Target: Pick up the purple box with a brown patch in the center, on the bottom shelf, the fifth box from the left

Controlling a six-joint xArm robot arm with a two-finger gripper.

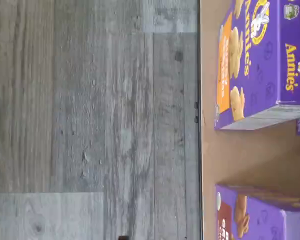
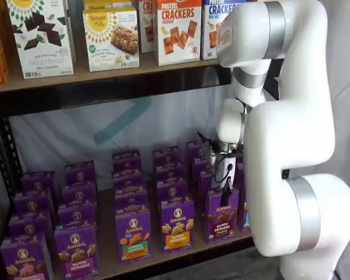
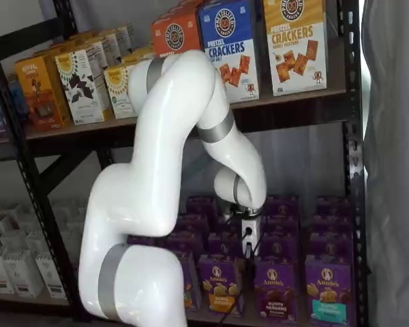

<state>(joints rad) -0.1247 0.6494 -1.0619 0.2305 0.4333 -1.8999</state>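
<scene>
Below the bottom shelf (image 1: 240,155), grey plank floor (image 1: 90,120) (wood-look), black rack frame (image 3: 27,184)

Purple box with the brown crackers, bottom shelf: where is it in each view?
Wrist view: partly in it, at the lower right; only an orange-banded carton and part of a red-banded one show.
Shelf view: the purple box stands front row, just under the gripper.
Shelf view: the purple box stands front row, right of the gripper.
Shared landmark: the bottom shelf front edge.
</scene>
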